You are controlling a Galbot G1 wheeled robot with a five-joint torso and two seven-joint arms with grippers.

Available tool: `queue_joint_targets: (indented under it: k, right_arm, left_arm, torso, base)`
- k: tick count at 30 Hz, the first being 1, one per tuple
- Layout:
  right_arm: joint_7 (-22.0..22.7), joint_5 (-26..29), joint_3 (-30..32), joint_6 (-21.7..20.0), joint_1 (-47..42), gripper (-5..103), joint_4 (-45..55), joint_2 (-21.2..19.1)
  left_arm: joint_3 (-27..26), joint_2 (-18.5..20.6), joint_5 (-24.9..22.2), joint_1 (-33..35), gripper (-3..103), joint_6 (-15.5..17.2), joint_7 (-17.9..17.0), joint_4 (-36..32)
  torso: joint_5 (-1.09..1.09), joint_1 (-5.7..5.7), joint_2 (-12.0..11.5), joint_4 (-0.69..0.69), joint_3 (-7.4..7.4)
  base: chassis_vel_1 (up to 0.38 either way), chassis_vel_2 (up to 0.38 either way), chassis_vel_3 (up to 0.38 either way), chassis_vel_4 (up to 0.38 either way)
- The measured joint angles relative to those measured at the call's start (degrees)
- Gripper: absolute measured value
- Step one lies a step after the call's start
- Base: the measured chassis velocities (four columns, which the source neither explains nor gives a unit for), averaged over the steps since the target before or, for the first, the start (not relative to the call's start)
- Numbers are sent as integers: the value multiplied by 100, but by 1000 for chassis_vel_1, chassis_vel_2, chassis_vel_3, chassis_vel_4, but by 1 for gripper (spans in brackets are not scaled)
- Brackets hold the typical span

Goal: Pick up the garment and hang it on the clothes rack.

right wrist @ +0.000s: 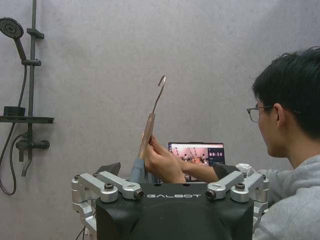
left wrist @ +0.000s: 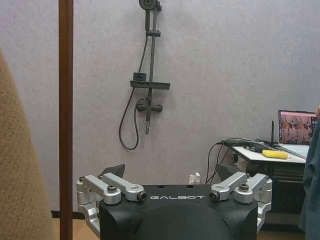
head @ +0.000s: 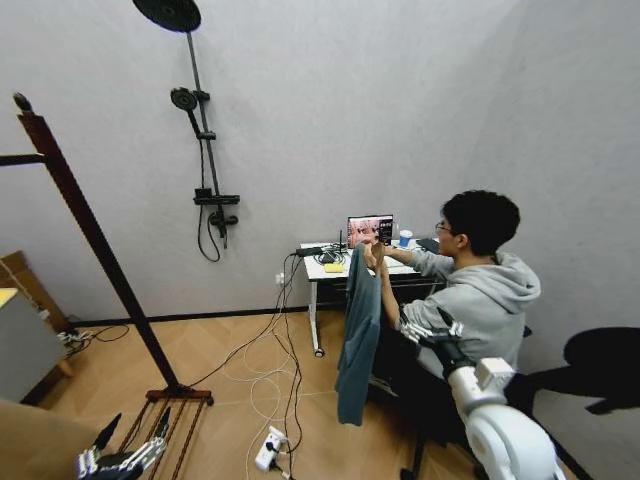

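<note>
The garment [head: 357,340] is seen hanging full length from a light wooden hanger [right wrist: 147,134] that is held up by a seated person's hand [right wrist: 163,164], just in front of the small white desk [head: 322,272] against the wall. The hanger's metal hook [right wrist: 159,93] is pointed upward and nothing is caught on it. A strip of the teal fabric is also caught at the edge of the left wrist view, beside the desk.

The right gripper [right wrist: 173,172] is raised toward the person and the hanger but is kept apart from both; its jaws are spread wide and nothing is held.

The clothes rack [head: 92,235] is placed well to the left of the desk, past the wall-mounted shower fitting [head: 200,130]; one tilted post and its slatted base are shown. The post is seen as a vertical bar in the left wrist view.

The left gripper [head: 128,450] is parked low, just beside the rack's base, well apart from the desk. Its jaws are wide apart and empty.

A lit laptop [head: 370,231] is set on the desk, and cables [head: 262,370] are trailed across the floor below the desk.
</note>
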Motion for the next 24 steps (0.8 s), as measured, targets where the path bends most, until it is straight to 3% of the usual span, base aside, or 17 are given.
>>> queue_joint_targets:
  k: [4,11,17,24]
  right_arm:
    - [83,238,-149,-36,612,100,-663,-313]
    - [5,475,-582,59,1494,100,-1639,-488]
    - [-23,506,-760,95,1539,100,-1494,-499]
    - [52,425,-714,-273,1320,100,-865,-535]
  left_arm:
    - [0,0,0,0,100,0,1,0]
    - [0,0,0,0,100,0,0,0]
    - [0,0,0,0,100,0,0,0]
    - [0,0,0,0,100,0,0,0]
  torso:
    - [2,-1,0,-1,0]
    - [2,5,-2,0,2]
    - [1,5,-2,1,2]
    - [0,3,-2,-2,1]
  base:
    - [46,-65,-36,52]
    - [4,-7,-6,2]
    - [0,0,0,0]
    - [0,0,0,0]
